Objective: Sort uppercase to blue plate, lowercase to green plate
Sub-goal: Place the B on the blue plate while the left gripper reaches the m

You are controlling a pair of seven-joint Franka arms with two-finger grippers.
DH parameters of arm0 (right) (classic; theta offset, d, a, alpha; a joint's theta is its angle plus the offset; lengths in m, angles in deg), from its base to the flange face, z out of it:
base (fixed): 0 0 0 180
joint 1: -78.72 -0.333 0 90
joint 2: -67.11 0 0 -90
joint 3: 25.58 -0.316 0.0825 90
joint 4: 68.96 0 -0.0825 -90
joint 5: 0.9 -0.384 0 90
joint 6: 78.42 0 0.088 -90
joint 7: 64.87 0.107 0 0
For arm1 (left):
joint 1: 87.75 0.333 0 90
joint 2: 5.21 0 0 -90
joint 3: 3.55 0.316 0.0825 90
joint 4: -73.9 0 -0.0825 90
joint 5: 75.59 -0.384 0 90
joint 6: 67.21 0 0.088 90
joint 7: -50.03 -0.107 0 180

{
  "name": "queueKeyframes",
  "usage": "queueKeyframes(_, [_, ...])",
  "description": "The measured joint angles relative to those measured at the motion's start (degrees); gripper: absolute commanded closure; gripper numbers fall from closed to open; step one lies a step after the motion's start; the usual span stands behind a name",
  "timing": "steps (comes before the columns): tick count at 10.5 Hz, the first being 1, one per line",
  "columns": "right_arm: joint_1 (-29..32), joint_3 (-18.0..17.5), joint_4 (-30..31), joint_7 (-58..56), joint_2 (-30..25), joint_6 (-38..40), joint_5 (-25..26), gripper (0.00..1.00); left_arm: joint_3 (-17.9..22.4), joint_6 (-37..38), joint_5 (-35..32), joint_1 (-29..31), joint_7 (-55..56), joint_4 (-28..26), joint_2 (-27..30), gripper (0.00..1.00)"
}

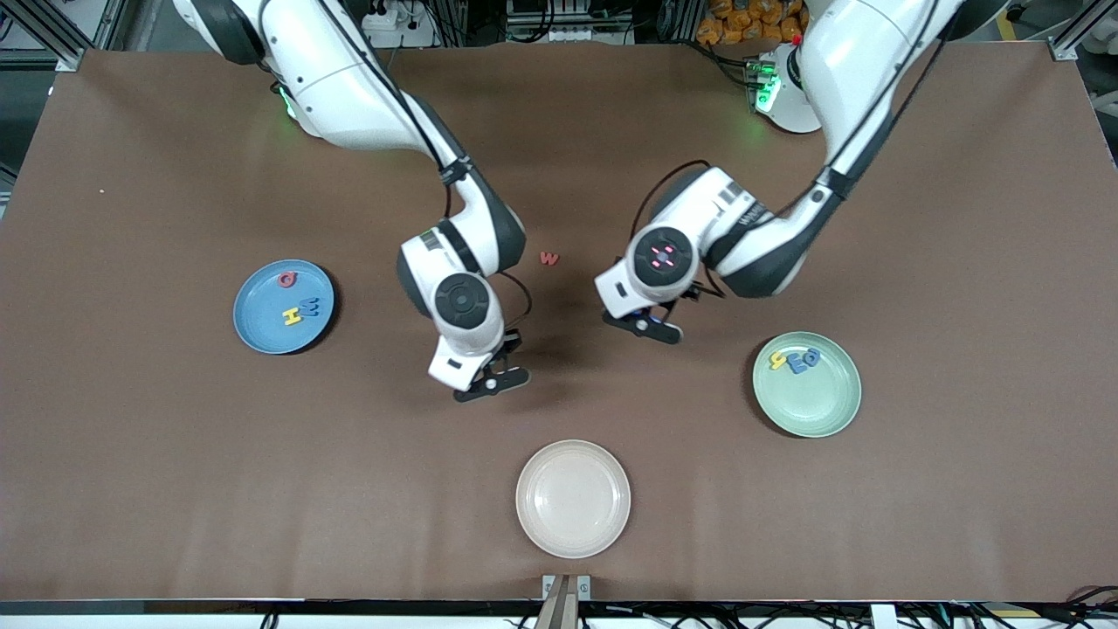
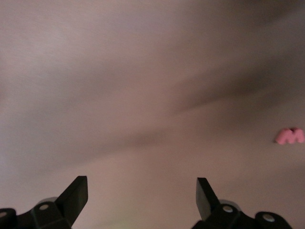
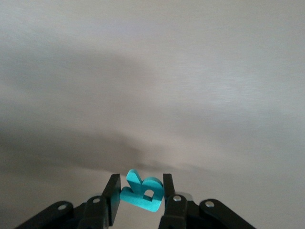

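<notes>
My right gripper (image 1: pixel 493 382) (image 3: pixel 141 178) is shut on a teal uppercase R (image 3: pixel 141 193), held over bare table between the blue plate (image 1: pixel 258 325) and the cream plate. The blue plate holds a red Q (image 1: pixel 286 279), a yellow H (image 1: pixel 292 315) and a blue W (image 1: pixel 310 306). The green plate (image 1: pixel 812 404) holds a yellow hooked letter (image 1: pixel 776 359), a blue three-pronged letter (image 1: pixel 797 365) and a blue "a" (image 1: pixel 811 356). A red lowercase w (image 1: pixel 548 259) (image 2: pixel 289 136) lies on the table. My left gripper (image 1: pixel 651 325) (image 2: pixel 141 180) hangs open and empty over the table beside it.
A cream plate (image 1: pixel 573 498) with nothing in it sits near the table's front edge, at the middle. The brown table top (image 1: pixel 175 454) spreads wide around the plates. Both arms reach toward the table's middle.
</notes>
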Motion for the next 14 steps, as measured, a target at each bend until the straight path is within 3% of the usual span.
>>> queueKeyframes(4, [5.8, 3.0, 8.3, -17.2, -6.3, 0.2, 0.5, 0.78, -0.1, -6.8, 0.0, -7.2, 12.0, -0.7, -1.9, 0.0])
queueKeyframes(7, [12.6, 3.6, 18.0, -27.2, -14.7, 0.8, 5.1, 0.78, -0.1, -9.9, -2.7, -12.2, 11.4, -0.7, -3.2, 0.0])
queueKeyframes(10, [18.8, 3.6, 28.6, -34.3, -20.6, 1.7, 8.4, 0.78, -0.1, -11.9, -6.3, -15.8, -3.7, -0.7, -3.4, 0.0])
queueKeyframes(14, [23.3, 3.5, 39.9, -36.3, -21.2, 1.2, 8.4, 0.74, 0.0, -12.2, -12.6, -16.8, -32.6, -0.8, -4.3, 0.0])
